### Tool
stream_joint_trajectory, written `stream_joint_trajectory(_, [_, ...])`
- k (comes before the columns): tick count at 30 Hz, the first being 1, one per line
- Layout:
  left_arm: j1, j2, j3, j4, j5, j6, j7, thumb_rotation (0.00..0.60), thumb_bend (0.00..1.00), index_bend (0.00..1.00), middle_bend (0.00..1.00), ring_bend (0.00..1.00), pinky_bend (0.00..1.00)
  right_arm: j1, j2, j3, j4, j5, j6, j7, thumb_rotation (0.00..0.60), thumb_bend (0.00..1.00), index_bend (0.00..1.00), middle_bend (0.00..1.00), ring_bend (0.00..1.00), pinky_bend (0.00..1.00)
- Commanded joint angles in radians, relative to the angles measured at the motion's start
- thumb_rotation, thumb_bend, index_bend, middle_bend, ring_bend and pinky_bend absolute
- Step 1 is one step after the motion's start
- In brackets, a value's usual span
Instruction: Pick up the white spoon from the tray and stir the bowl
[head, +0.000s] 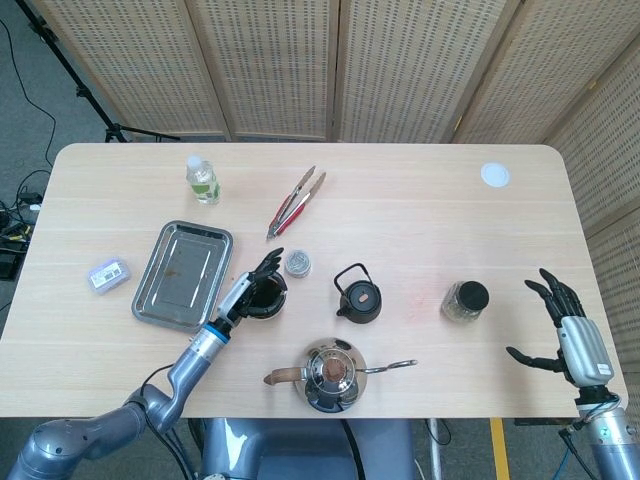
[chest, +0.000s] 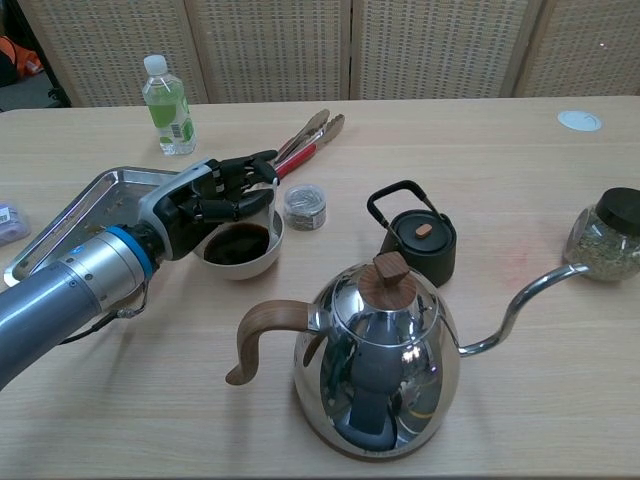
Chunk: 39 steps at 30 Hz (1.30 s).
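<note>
The left robot hand (chest: 215, 195) hangs over the far rim of the bowl (chest: 240, 262), fingers curled in; the chest view gives only a pale sliver under them, so whether the spoon is in its grasp cannot be told for sure. The tray (head: 165, 290) beside it lies bare, which suggests the spoon is up at the bowl. Dark liquid fills the bowl only partway. Stirring well here likely means small, slow circles, the tip kept low and off the wall, or it slops onto the bench (head: 420, 200). The jar (chest: 304, 205) sits just beside, within elbow-knock range. The right robot hand (head: 570, 335) hovers at the bench edge, fingers spread, empty.
</note>
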Motion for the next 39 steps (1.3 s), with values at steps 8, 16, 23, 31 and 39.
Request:
stream_joint_trajectory(8, [0.008, -0.004, -0.011, 0.050, -0.013, 0.001, -0.008, 0.600, 0.46, 0.72, 0.00, 0.00, 0.00, 0.000, -0.001, -0.003, -0.001, -0.001, -0.002, -0.005, 0.600, 0.00, 0.11, 0.00, 0.00, 0.00])
stream_joint_trajectory(16, [-0.016, -0.022, -0.026, 0.074, -0.014, -0.009, -0.001, 0.600, 0.46, 0.72, 0.00, 0.00, 0.00, 0.000, -0.002, -0.002, 0.001, 0.003, -0.006, -0.004, 0.600, 0.00, 0.11, 0.00, 0.00, 0.00])
stream_joint_trajectory(23, [-0.027, -0.025, -0.025, 0.045, -0.001, 0.005, 0.025, 0.600, 0.46, 0.72, 0.00, 0.00, 0.00, 0.000, 0.000, -0.001, 0.002, 0.004, -0.005, 0.000, 0.600, 0.00, 0.11, 0.00, 0.00, 0.00])
stream_joint_trajectory(31, [-0.012, -0.006, -0.004, 0.003, 0.010, 0.015, 0.037, 0.600, 0.46, 0.72, 0.00, 0.00, 0.00, -0.002, 0.003, -0.001, 0.001, 0.001, -0.001, 0.004, 0.600, 0.00, 0.11, 0.00, 0.00, 0.00])
stream_joint_trajectory(39, [-0.004, 0.052, 0.008, -0.048, 0.014, 0.009, 0.024, 0.600, 0.46, 0.72, 0.00, 0.00, 0.00, -0.003, 0.004, -0.003, -0.002, -0.003, 0.002, 0.004, 0.600, 0.00, 0.11, 0.00, 0.00, 0.00])
